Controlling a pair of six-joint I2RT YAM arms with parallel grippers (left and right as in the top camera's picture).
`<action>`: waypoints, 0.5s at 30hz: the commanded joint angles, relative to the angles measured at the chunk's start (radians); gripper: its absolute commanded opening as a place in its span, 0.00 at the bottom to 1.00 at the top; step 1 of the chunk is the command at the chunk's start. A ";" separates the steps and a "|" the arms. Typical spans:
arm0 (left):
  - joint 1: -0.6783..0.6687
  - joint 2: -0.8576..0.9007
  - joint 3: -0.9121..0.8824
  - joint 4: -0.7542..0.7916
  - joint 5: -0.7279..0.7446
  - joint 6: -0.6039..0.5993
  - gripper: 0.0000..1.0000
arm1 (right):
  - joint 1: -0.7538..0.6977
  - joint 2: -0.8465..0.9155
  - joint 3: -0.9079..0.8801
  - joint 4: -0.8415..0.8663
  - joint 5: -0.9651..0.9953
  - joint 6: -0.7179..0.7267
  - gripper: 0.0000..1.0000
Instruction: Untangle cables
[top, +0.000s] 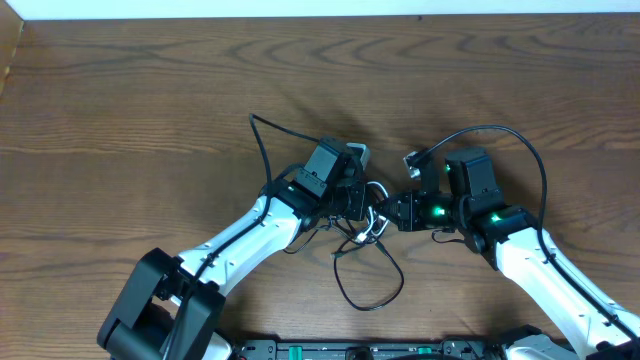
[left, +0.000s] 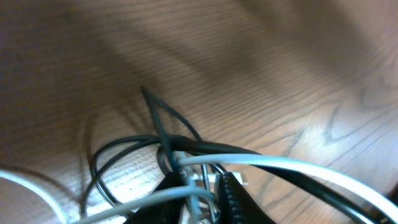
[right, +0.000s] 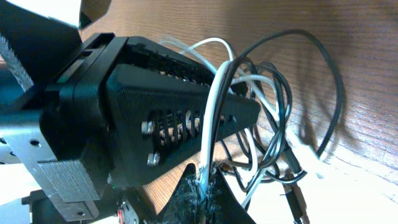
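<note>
The cables lie tangled at the table's middle, between my two grippers. A white cable (top: 376, 231) loops there with black cables, and one black strand (top: 258, 135) runs a short way to the left. In the left wrist view the white cable (left: 280, 163) and black loops (left: 118, 146) cross my left gripper (left: 205, 196), which is closing on cords of the bundle. My right gripper (right: 205, 190) is shut on the white cable (right: 211, 106), with black loops (right: 329, 68) beside it. In the overhead view the left gripper (top: 362, 208) and right gripper (top: 386, 214) almost touch.
The left arm's black gripper body (right: 124, 106) fills the right wrist view, very close. A thicker black robot wire (top: 510, 132) arcs over the right arm. A black cable loop (top: 400, 283) trails toward the table's near edge. The wooden table (top: 150, 120) extends to the left.
</note>
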 joint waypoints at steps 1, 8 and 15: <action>0.003 0.002 0.002 -0.005 -0.012 0.013 0.08 | 0.005 -0.001 0.004 -0.012 0.021 -0.018 0.01; 0.085 -0.081 0.002 -0.175 -0.012 0.069 0.07 | -0.031 -0.001 0.005 -0.264 0.544 0.104 0.01; 0.260 -0.308 0.002 -0.360 -0.012 0.169 0.08 | -0.173 -0.001 0.004 -0.436 0.830 0.208 0.01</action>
